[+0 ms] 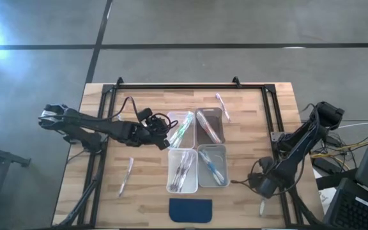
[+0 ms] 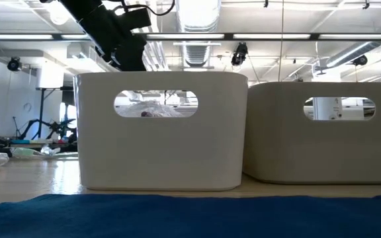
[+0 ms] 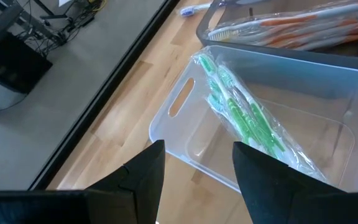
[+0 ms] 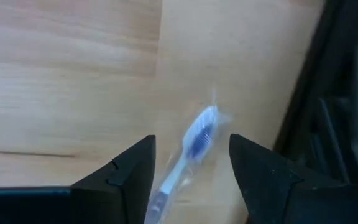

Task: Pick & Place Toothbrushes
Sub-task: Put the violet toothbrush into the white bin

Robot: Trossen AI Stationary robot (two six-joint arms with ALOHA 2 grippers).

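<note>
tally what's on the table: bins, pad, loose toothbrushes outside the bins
Clear bins: 4
Dark blue pad: 1
Loose toothbrushes outside the bins: 4, at the far edge, far left under the left arm, near left and near right by the right gripper
Total: 9

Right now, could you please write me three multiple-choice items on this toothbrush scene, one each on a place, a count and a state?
1. Where is the left gripper?
A. at the bin holding green toothbrushes
B. over the blue pad
C. off the table

2. How many clear bins are there?
A. two
B. four
C. six

3. How do the right gripper's jaws stand?
A. shut on a toothbrush
B. open
C. hidden

Answers:
1 A: the left wrist view looks into the bin with the green toothbrushes.
2 B: four bins sit in a block.
3 B: they are parted above a blue toothbrush.
</note>
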